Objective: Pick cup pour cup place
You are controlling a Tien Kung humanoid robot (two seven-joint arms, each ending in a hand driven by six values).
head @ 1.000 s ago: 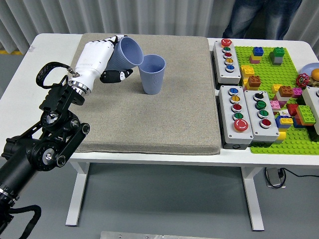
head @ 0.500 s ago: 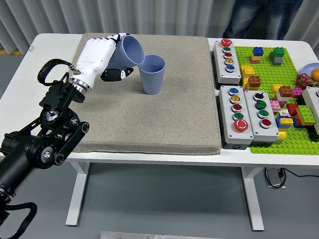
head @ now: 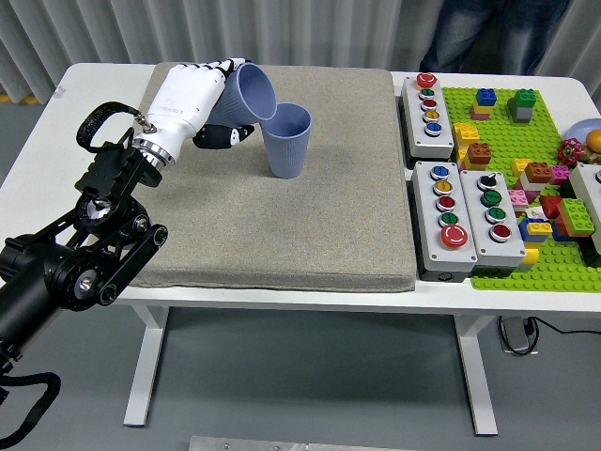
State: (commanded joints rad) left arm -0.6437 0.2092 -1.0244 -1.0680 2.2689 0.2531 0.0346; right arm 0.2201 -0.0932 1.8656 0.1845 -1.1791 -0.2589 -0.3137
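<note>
left hand [head: 192,99] wrapped around a blue cup [head: 246,94], fingers curled over its far side and thumb against its near side, over the far left part of a grey mat [head: 282,216]. held cup tipped hard over to the right, mouth facing right and down, its lower rim right at the far left rim of a second blue cup [head: 286,139]; touching or just clear, cannot tell. second cup upright on the mat, mouth open upward, a little right of the hand and in the far half of the mat. nothing to be made out inside either cup.

black left arm [head: 84,254] reaching in from the lower left corner, crossing the near left edge of the white table [head: 103,80]. no right arm anywhere in view.

to the right of the mat, three grey button boxes: one far [head: 428,105], two side by side nearer [head: 446,218] [head: 495,218], each with a row of coloured buttons. further right, a green building-brick baseplate [head: 507,141] with assorted coloured bricks scattered on it. at the far edge, top right, a person's legs in jeans [head: 493,33], standing behind the table, hands out of sight.
</note>
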